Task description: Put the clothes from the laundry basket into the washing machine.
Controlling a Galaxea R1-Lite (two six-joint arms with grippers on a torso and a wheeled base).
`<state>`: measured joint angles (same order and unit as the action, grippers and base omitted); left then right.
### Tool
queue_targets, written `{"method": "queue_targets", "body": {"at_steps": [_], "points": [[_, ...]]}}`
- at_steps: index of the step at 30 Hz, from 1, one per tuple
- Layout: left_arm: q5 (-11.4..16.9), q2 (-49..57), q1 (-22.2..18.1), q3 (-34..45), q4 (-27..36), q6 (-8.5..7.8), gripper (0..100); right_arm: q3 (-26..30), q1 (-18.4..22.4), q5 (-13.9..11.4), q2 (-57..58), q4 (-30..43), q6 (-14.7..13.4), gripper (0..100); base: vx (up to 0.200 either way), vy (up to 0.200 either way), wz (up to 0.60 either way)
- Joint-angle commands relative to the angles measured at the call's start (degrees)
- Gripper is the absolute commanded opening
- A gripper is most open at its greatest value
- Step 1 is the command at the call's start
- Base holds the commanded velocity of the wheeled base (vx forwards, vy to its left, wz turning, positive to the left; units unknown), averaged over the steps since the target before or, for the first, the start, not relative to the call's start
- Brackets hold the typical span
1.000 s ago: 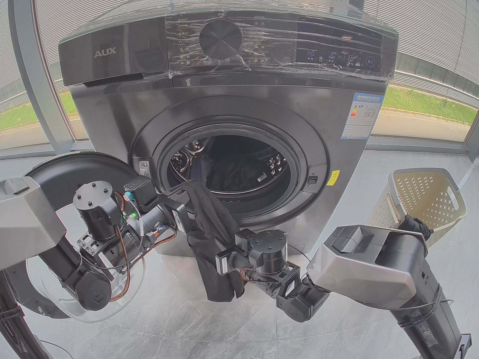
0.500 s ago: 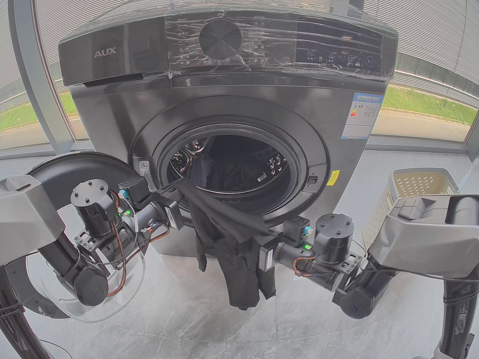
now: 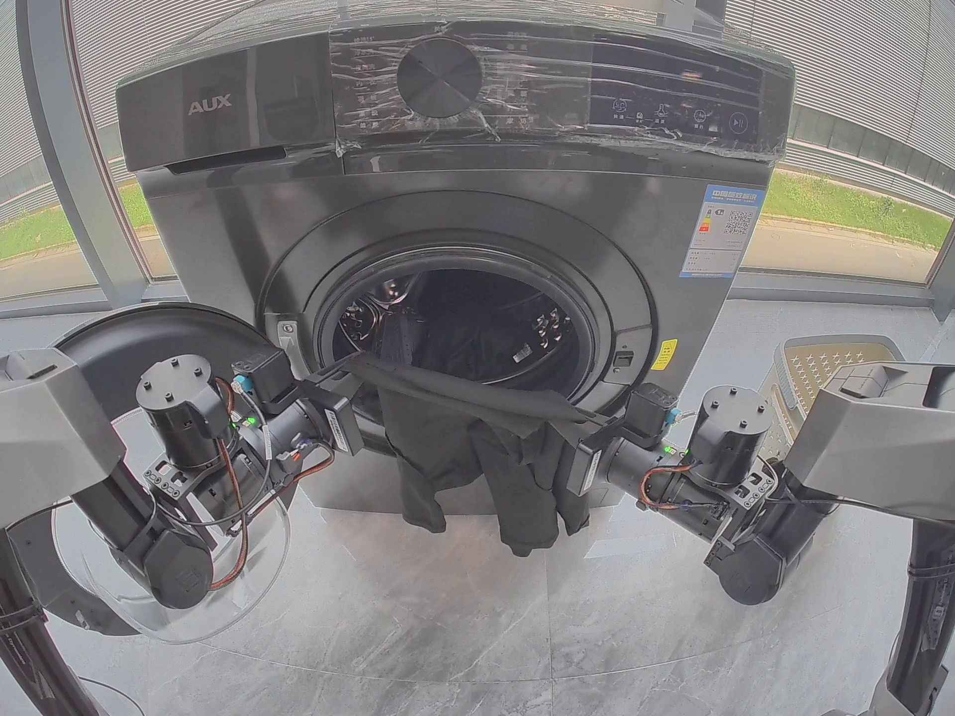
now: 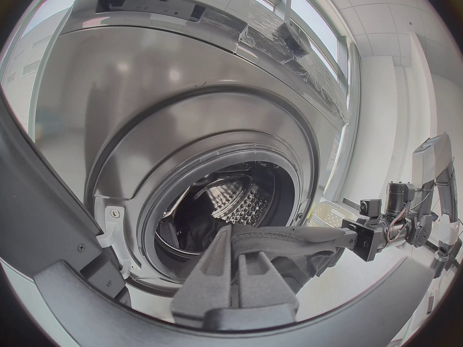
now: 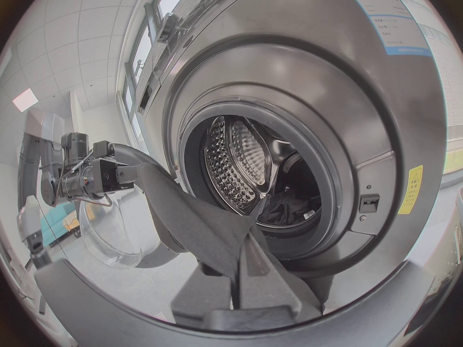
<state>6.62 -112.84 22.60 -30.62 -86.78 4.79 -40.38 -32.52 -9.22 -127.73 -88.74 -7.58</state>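
A black garment (image 3: 468,430) hangs stretched between both grippers, just in front of the washing machine (image 3: 468,201) and its open drum (image 3: 468,335). My left gripper (image 3: 348,390) is shut on the garment's left end, near the drum's lower left rim. My right gripper (image 3: 587,435) is shut on its right end, below the drum's lower right rim. The cloth's loose part droops toward the floor. Dark clothes (image 5: 289,208) lie inside the drum. The left wrist view shows the pinched black garment (image 4: 284,239) running to the right gripper (image 4: 349,237). The cream laundry basket (image 3: 841,360) stands at the right, partly behind my right arm.
The round glass door (image 3: 149,430) stands swung open at the left, behind my left arm. Grey tiled floor (image 3: 448,628) lies in front of the machine. Windows surround the machine at the back.
My right gripper has swung right and upward with the garment's end, pulling the cloth from a hanging bunch into a taut span across the drum's front. The left gripper barely moved.
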Motion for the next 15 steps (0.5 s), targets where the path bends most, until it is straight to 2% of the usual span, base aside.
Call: {"method": "queue_targets", "body": {"at_steps": [1,6,11,15], "points": [[0.0,0.8,0.1,-0.1,-0.1,0.04,0,-0.1,-0.3,0.0,1.0,-0.1,-1.3,0,0.000,0.000,0.00],[0.1,1.4,0.0,-0.1,-0.1,0.04,0,2.8,-1.3,0.3,6.2,0.0,-6.0,0,0.000,0.000,0.00],[0.4,4.2,0.2,-0.2,-0.1,0.13,0,14.0,-4.3,0.0,13.2,0.0,-11.1,0,0.000,0.000,0.00],[0.7,6.6,0.7,-0.1,0.0,0.13,0,18.6,-5.2,-0.2,14.3,-0.4,-14.2,0,0.000,0.000,0.00]]}}
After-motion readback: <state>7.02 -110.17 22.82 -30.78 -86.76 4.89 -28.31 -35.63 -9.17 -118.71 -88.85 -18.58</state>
